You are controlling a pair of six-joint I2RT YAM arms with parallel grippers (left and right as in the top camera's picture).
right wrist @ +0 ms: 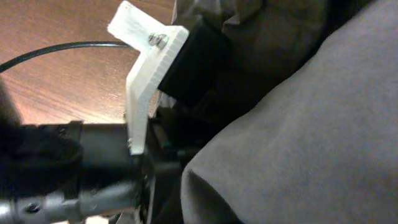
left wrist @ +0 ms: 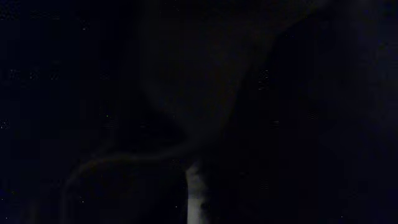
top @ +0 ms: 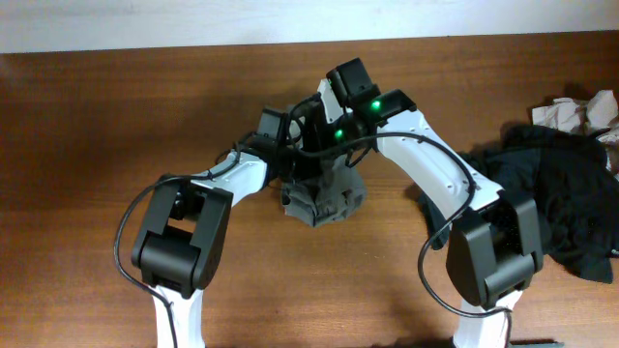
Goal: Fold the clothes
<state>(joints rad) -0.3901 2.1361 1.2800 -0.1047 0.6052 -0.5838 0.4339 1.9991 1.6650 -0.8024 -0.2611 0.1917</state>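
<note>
Folding looks barely begun: left hand (top: 287,162) and right hand (top: 330,158) crowd one bunched grey garment (top: 324,201), their grip impossible to tell, while the dark pile (top: 556,198) at right lies unfolded.

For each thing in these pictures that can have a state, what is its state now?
grey garment: bunched in a heap in the middle, not folded.
black clothes: unfolded, piled loosely at the right.
pale item: crumpled, just behind the black clothes.
left gripper: down on the grey garment, jaws hidden.
right gripper: raised at the grey garment, jaws hidden.
</note>
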